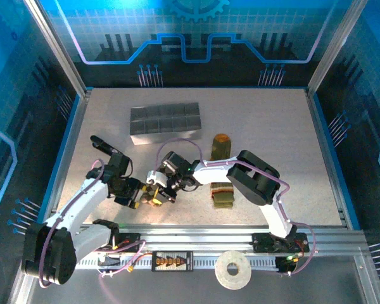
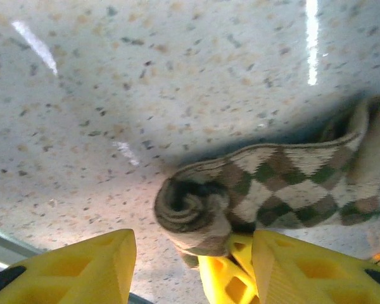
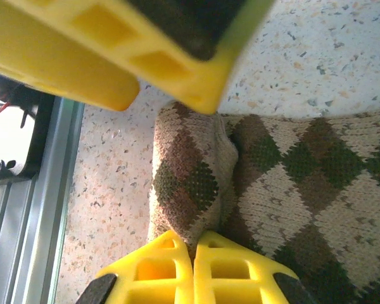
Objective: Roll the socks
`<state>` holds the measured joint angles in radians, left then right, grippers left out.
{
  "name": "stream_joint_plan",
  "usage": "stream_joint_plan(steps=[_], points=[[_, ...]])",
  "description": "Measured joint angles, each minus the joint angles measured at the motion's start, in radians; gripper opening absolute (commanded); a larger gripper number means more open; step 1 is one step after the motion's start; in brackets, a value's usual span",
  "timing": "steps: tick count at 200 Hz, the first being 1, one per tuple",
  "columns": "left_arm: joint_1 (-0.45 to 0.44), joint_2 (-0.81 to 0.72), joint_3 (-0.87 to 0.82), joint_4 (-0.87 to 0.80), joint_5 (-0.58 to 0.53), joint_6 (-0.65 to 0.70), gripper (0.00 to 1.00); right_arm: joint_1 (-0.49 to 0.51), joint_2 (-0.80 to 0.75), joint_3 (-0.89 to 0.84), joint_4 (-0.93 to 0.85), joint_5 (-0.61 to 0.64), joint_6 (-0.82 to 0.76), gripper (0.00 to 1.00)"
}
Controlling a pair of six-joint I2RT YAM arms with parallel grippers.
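**Argyle sock part-rolled, both hands at the coil**

Argyle sock [image 2: 285, 183]: lies on the tabletop [image 1: 272, 120], about 7 o'clock of its centre and near the front edge. One end is wound into a tight roll [image 2: 190, 212]. The rest lies flat, running off toward 3 o'clock in the left wrist view.

Right hand [image 3: 191, 237]: fingers together, tips pressed against the side of the roll. Cannot tell whether a fold is nipped between them. Judged purpose: to pin the coil so it does not spring loose.

Left hand [image 2: 193, 247]: fingers apart, one on either side of the roll, not closed on it. Judged: placed to take a fresh hold and turn the roll further.

Green sock [image 1: 224, 193]: flat and unrolled at 3 o'clock of the argyle one, partly under the right arm. Not yet started.

Tray [image 1: 164, 121]: at 12 o'clock, well apart.
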<state>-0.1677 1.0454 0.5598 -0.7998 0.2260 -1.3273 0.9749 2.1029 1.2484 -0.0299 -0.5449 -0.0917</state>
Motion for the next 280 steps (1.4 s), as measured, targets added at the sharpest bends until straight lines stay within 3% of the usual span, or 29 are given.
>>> stream_joint_plan(steps=[45,116,192,224,280], points=[[0.000,-0.040,-0.004,-0.013,0.036,0.003,0.44,0.000,-0.012,-0.005,-0.004,0.025,0.019,0.00],[-0.007,-0.158,-0.125,0.091,0.124,-0.005,0.41,-0.010,0.006,0.011,-0.015,-0.010,0.070,0.00],[-0.021,-0.006,-0.182,0.264,0.135,-0.009,0.41,-0.016,0.014,0.017,-0.019,-0.029,0.092,0.00],[-0.021,0.005,-0.185,0.289,0.138,-0.018,0.45,-0.018,0.014,0.024,-0.033,-0.027,0.092,0.00],[-0.024,-0.187,-0.188,0.232,0.100,-0.093,0.50,-0.025,0.023,0.037,-0.047,-0.040,0.093,0.00]])
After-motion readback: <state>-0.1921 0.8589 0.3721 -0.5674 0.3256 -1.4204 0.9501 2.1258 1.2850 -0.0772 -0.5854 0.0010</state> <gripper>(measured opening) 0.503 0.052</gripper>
